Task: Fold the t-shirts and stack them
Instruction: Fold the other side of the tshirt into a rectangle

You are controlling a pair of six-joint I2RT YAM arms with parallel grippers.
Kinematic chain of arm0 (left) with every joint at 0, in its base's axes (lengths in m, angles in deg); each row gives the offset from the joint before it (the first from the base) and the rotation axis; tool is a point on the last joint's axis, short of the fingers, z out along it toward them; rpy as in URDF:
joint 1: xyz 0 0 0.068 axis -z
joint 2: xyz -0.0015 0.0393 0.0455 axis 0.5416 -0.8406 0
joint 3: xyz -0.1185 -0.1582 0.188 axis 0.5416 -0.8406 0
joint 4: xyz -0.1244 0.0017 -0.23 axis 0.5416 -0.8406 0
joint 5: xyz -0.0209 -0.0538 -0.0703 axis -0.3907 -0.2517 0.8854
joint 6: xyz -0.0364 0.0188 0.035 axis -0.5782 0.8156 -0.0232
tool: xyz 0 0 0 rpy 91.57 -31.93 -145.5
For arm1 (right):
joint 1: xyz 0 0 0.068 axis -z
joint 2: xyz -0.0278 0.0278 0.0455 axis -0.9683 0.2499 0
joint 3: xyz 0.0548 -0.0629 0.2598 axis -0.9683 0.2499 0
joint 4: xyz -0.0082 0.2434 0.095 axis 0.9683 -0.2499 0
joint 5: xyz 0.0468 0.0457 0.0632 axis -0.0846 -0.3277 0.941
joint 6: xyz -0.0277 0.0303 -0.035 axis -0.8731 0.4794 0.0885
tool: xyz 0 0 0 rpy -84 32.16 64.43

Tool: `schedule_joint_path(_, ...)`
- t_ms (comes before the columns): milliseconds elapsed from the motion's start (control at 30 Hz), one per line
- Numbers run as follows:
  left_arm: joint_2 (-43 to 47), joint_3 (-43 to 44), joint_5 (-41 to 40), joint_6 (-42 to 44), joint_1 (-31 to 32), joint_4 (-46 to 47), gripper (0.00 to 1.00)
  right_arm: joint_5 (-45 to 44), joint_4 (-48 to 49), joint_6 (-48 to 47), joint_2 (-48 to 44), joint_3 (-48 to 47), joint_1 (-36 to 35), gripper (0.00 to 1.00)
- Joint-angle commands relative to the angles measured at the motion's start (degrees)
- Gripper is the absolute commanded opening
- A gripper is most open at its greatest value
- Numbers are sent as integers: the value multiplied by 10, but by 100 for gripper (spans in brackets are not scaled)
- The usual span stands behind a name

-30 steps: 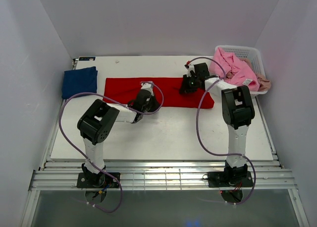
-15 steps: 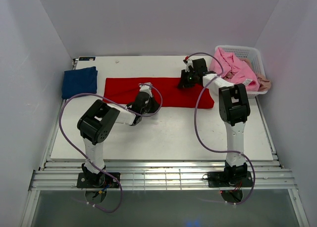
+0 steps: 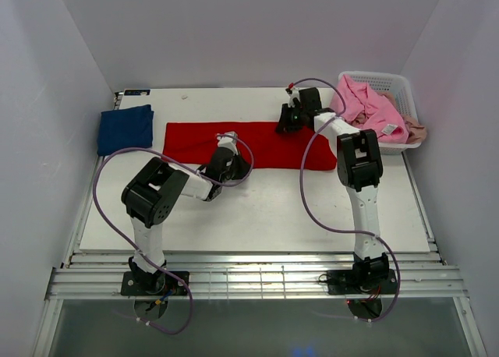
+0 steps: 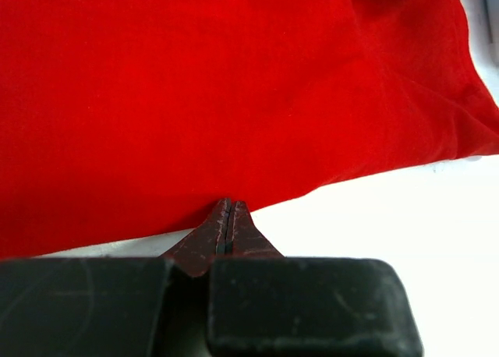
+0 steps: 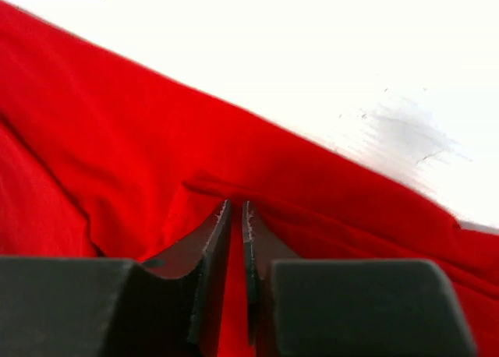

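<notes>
At the far left of the desk (image 3: 257, 209) a navy t-shirt (image 3: 125, 129) lay folded into a neat square, apart from the rest. Beside it, across the middle, the red t-shirt (image 3: 249, 143) was spread flat as a long band running left to right. The left tool (image 4: 226, 209) sat at the near hem of that band, its fingers pressed fully together with the tips touching the cloth edge; whether any cloth lay between them could not be told. Further right, the right tool (image 5: 236, 206) was at the far hem, its fingers nearly together and clamped on a puckered fold of the red t-shirt. At the far right corner stood a white lattice basket (image 3: 394, 83) holding a crumpled pink t-shirt (image 3: 370, 107), with a beige t-shirt (image 3: 416, 131) showing at its near right rim.
</notes>
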Motion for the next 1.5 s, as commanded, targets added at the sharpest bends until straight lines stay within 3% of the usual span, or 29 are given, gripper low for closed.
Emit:
schedule_joint_path(0, 8, -25, 29, -10, 1, -35, 0, -20, 49, -5, -44, 8, 0, 19)
schedule_joint_path(67, 16, -32, 32, -11, 5, -30, 0, -30, 71, -14, -86, 54, 0, 22)
schedule_joint_path(233, 33, -41, 11, -19, 37, -28, 0, -53, 175, -26, -290, 219, -1, 26)
schedule_joint_path(300, 37, -45, -22, -30, 58, -28, 0, -55, 167, -24, -350, 271, -3, 27)
schedule_joint_path(433, 42, -53, -43, -43, 95, -28, 0, -41, 115, -27, -406, 342, -14, 26)
schedule_joint_path(600, 59, -65, -82, -41, 128, -36, 0, -43, 148, -14, -455, 471, -39, 25)
schedule_joint_path(800, 183, -73, -207, 24, 130, -96, 0, -12, 185, 2, -452, 527, -65, 24)
schedule_joint_path(933, 253, -66, -270, 79, 129, -123, 13, -5, 198, 14, -419, 534, -70, 22)
schedule_joint_path(1067, 295, -69, -318, 111, 126, -143, 14, -5, 212, 19, -387, 532, -73, 21)
schedule_joint_path(1267, 296, -105, -315, 99, 90, -166, 4, -13, 187, 22, -316, 512, -77, 20)
schedule_joint_path(1467, 267, -136, -272, 88, 45, -165, 0, -28, 178, 24, -287, 512, -85, 20)
